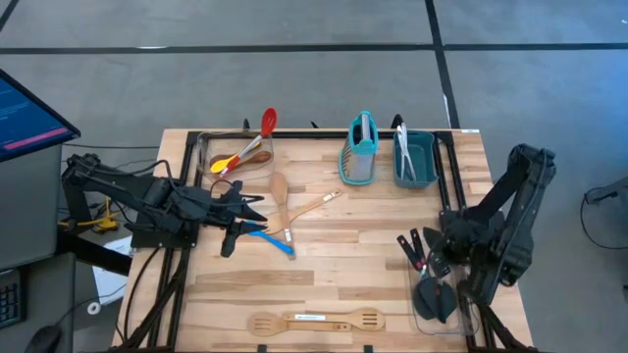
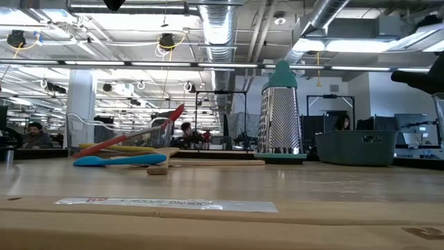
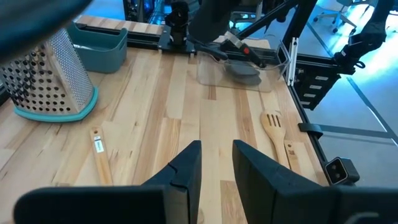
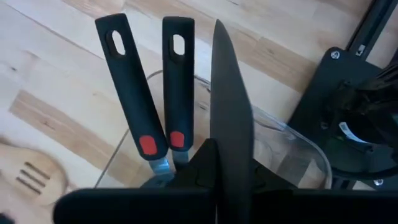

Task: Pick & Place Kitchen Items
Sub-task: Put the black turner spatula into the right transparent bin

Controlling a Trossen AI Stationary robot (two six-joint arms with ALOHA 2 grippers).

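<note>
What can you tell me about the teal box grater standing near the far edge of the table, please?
The teal box grater stands upright on the wooden table, just left of the teal bin as seen from above. Its body looks like perforated metal, tapering upward, with a teal handle on top and a teal band round the base. The side seen by the left wrist view carries rows of round holes. Nothing grips it, and nothing visibly touches it but the tabletop.
</note>
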